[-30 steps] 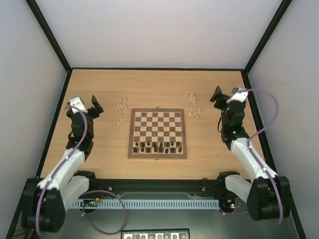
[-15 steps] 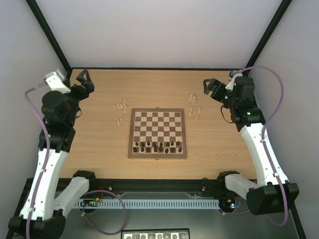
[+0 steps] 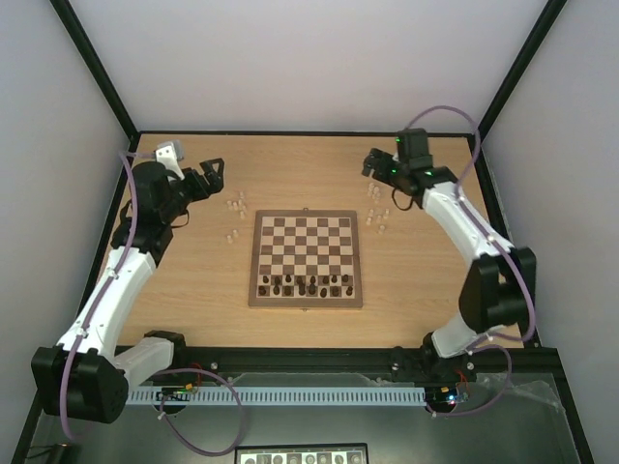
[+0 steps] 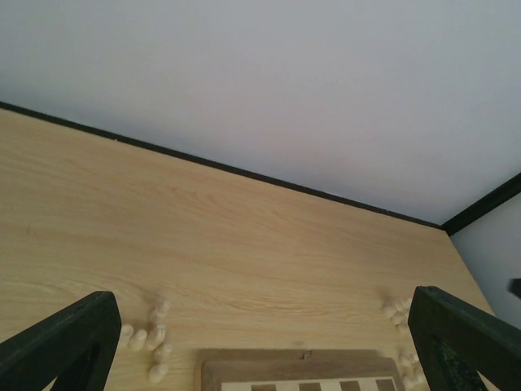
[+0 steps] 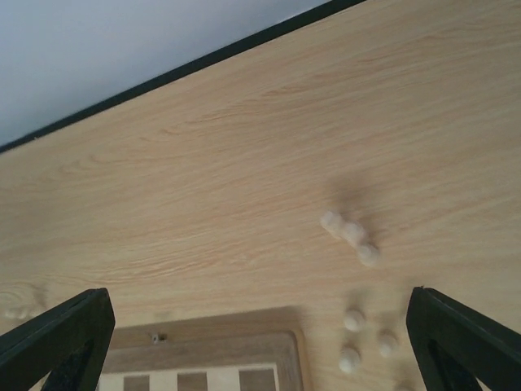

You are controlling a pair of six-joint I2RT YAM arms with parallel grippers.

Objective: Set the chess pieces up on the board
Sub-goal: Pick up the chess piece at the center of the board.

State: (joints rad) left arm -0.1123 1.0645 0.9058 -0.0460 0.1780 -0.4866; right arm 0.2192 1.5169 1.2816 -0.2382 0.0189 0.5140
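**Top external view.** The board (image 3: 306,259) lies flat at the middle of the table (image 3: 193,280), with one edge facing the arm bases. Dark chessmen (image 3: 305,285) stand on its nearest rows; the other squares are bare. The pale chess pieces (image 3: 235,208) are all off the board, on the table, in two loose groups. One group is just beyond the far-left corner, and the other (image 3: 378,211) is just beside the far-right corner. The left gripper (image 3: 211,174) hangs above the table left of the left group, apart from it. The right gripper (image 3: 372,162) hangs above the far end of the right group. Finger spread cannot be judged reliably from this view.

**Left wrist view.** The left gripper (image 4: 260,326) is spread wide, with one dark fingertip at each lower corner of the frame, and it holds nothing. Below it, the far border of the board (image 4: 269,371) shows with its clasp (image 4: 307,355). A cluster of chess pieces (image 4: 151,338) lies left of that border, and a second cluster (image 4: 399,314) lies to the right.

**Right wrist view.** The right gripper (image 5: 260,326) is likewise spread wide and holds nothing. A corner of the board (image 5: 203,358) and a clasp (image 5: 155,336) show at the bottom edge. Three chess pieces (image 5: 350,232) lie touching in a short row on the table, with a few more (image 5: 354,322) near them, beside the board corner.
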